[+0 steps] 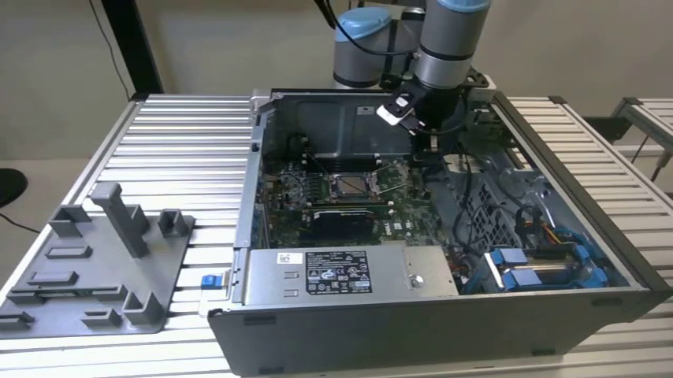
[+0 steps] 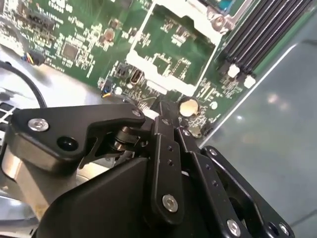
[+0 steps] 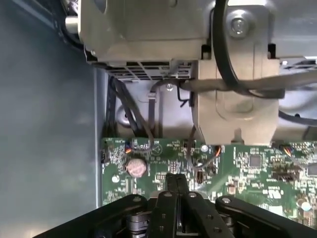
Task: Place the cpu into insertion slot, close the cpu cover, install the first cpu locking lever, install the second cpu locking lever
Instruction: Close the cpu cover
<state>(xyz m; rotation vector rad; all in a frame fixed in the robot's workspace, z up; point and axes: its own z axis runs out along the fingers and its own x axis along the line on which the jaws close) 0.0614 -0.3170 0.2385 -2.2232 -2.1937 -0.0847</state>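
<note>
In the exterior view the insertion slot [image 1: 351, 186] lies in the middle of the green board inside the open computer case, a dark square within a silvery rim. I cannot tell whether the cpu or the cpu cover lies on it. My gripper [image 1: 428, 146] hangs low over the board's back corner on the exterior view's right, apart from the slot. In both wrist views the black fingers [image 3: 171, 183] are pressed together with nothing seen between them. A silvery metal edge of the slot's frame [image 2: 218, 20] shows beyond the fingers [image 2: 163, 119] in the second wrist view.
A grey labelled power-supply box [image 1: 336, 272] lies at the case's front. Blue drive holders [image 1: 537, 268] and cables fill the exterior view's right side. A grey fixture tray [image 1: 94, 260] sits on the table outside the case. A coin battery [image 3: 137, 167] and black memory slots [image 2: 262, 29] lie near the fingers.
</note>
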